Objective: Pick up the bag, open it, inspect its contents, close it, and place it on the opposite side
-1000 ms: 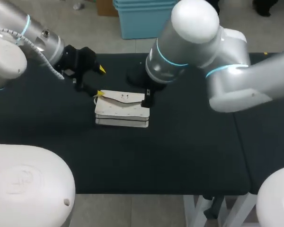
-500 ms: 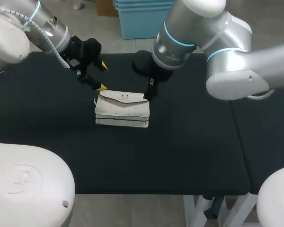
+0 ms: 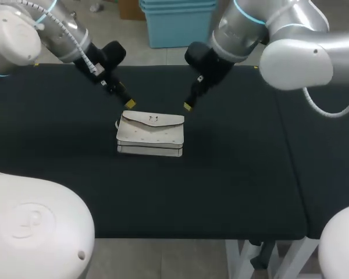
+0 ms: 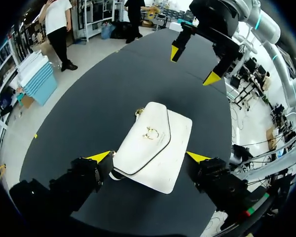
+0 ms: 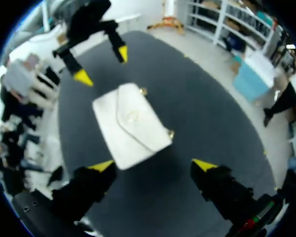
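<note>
White bag (image 3: 150,135) lies flat, flap closed, centre frame on the black table (image 3: 238,174). Left gripper (image 3: 128,103) hovers by its upper-left corner, right gripper (image 3: 188,106) by its upper-right. Both jaws spread wide, grasping nothing.

Silver arms (image 3: 291,52) ringed cyan, black claws (image 4: 149,157) tipped yellow.

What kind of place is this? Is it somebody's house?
Probably a robot lab, not a house: a black-topped work table, one white flap handbag lying on it, and my yellow-tipped left gripper and right gripper, both open, near it.
</note>
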You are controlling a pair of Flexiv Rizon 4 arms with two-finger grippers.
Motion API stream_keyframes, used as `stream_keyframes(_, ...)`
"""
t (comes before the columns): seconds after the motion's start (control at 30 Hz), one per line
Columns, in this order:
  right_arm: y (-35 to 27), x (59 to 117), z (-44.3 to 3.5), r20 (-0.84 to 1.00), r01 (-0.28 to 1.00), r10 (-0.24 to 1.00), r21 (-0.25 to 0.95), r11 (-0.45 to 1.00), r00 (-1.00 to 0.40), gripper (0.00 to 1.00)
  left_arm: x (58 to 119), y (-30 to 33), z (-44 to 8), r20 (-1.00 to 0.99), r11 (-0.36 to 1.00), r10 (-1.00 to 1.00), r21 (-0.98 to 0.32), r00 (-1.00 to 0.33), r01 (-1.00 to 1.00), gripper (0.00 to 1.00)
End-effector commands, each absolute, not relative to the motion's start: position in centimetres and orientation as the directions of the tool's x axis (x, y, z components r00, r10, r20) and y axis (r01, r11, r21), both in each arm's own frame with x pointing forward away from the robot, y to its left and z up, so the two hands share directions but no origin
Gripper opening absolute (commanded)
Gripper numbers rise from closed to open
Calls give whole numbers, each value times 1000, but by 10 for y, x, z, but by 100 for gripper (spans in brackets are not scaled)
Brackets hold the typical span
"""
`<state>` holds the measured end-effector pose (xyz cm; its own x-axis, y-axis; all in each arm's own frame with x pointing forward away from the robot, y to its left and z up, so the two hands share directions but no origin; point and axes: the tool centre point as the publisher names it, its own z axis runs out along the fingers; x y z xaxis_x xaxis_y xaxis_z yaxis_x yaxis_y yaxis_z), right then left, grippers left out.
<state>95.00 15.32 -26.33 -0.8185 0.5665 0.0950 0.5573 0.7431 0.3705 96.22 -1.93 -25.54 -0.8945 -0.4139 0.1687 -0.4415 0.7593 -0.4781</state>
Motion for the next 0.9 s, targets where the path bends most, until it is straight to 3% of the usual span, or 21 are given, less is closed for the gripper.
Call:
stream_keyframes(0.03, 156, 957, -260, 348, 865, 791, 205, 458, -502, 100, 968, -22, -253, 349, 595, -679, -254, -646, -762, 100)
stream_keyframes(0.33, 156, 957, -260, 348, 865, 791, 205, 458, -502, 100, 968, -22, -253, 349, 595, -679, -254, -646, -762, 100)
stream_keyframes(0.43, 154, 959, -260, 505, 934, 785, 191, 303, -358, 100, 972, -22, -260, 490, 383, -762, -185, -423, -905, 100)
stream_keyframes(0.53, 149, 957, -266, 596, 978, 776, 139, 155, -208, 100, 965, -16, -265, 583, 268, -758, -128, -291, -955, 100)
stream_keyframes(0.73, 148, 948, -278, 707, 999, 707, 40, -5, -25, 100, 953, -5, -273, 661, 155, -730, -88, -174, -984, 100)
stream_keyframes(0.9, 157, 941, -289, 760, 992, 648, 39, -117, 47, 100, 944, -3, -277, 687, 108, -714, -82, -134, -991, 100)
